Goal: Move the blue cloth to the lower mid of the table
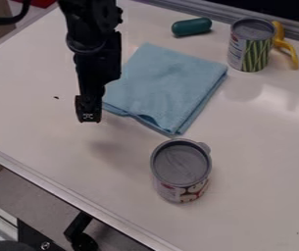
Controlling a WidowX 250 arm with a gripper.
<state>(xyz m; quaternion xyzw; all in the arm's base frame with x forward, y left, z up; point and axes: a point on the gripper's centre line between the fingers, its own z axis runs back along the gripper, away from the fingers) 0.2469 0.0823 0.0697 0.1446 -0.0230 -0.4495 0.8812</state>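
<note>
One blue cloth lies just beside the gripper, in the upper middle of the view

The cloth is folded into a rough square, flat on the white table, its near edge a little rumpled. The gripper hangs at its left corner, pointing down, and covers a bit of that side; whether the two touch, I cannot tell. Nor can I tell how far open the gripper is, or whether it has hold of anything. The black arm comes in from the top edge, left of centre, and drops almost straight down.

Near the cloth's lower corner a can stands upright with its grey top showing. Another can, with green on its label, stands by the upper right corner, and a yellow thing curves out from behind it. A dark green, rounded thing lies beyond the cloth's far edge.

Metal rims edge the table. Past the lower left one are a grey floor and a black bracket; a black cable loops in at the upper left.
</note>
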